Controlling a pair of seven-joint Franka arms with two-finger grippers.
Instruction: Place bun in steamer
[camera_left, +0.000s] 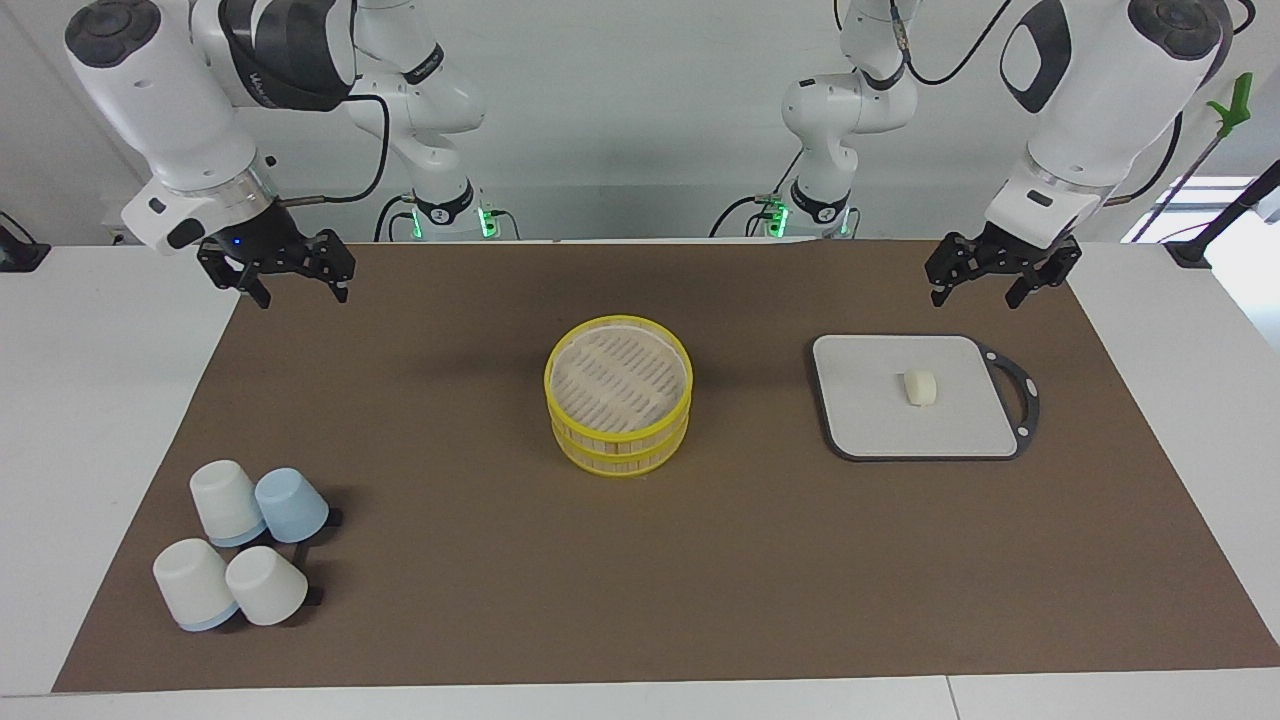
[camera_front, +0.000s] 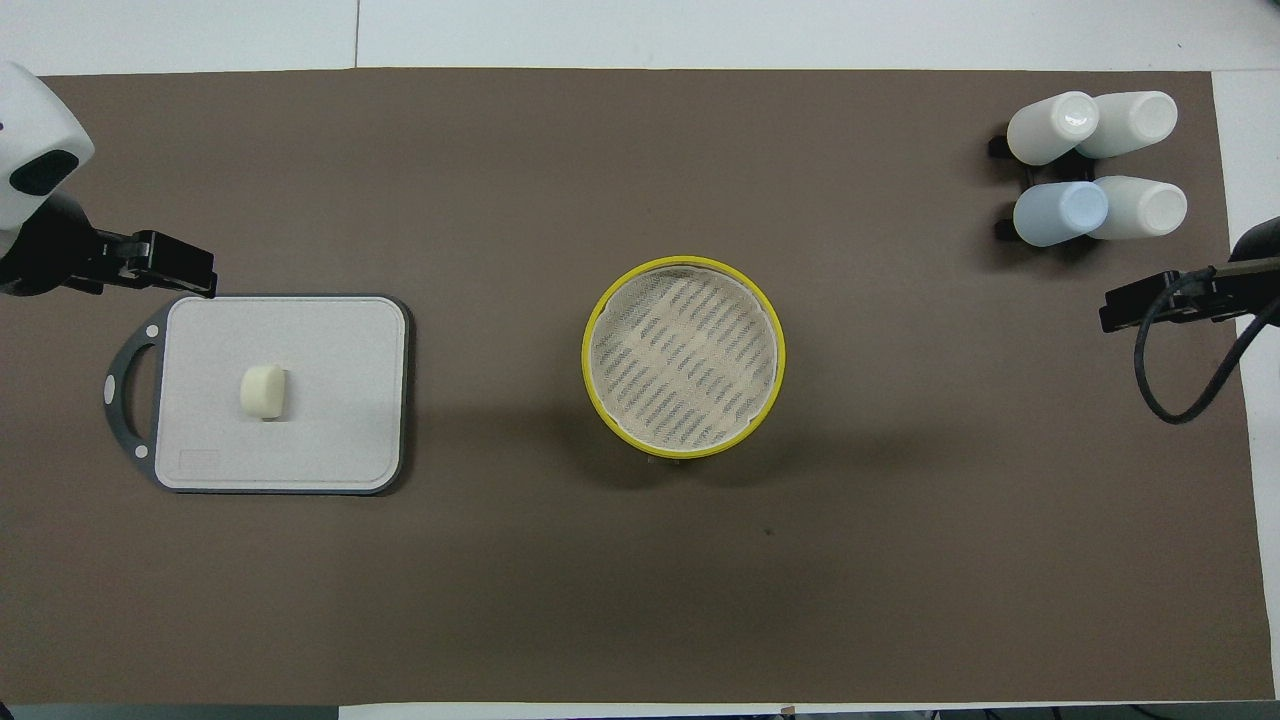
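Note:
The bun (camera_left: 920, 388) is a small cream-white lump lying on the flat grey board (camera_left: 870, 420) toward the left arm's end of the table; it also shows in the overhead view (camera_front: 263, 391). The steamer (camera_left: 619, 395) stands mid-table, a round pale-wood basket with yellow rims and a slatted top (camera_front: 684, 356). My left gripper (camera_left: 978, 296) is open and empty, raised over the board's edge farthest from the robots. My right gripper (camera_left: 302, 296) is open and empty, raised over the mat's edge at the right arm's end (camera_front: 1125, 305).
Several upturned cups (camera_left: 240, 545), pale and one light blue, stand clustered at the right arm's end, farther from the robots than the steamer (camera_front: 1095, 165). A brown mat (camera_left: 640, 580) covers the table.

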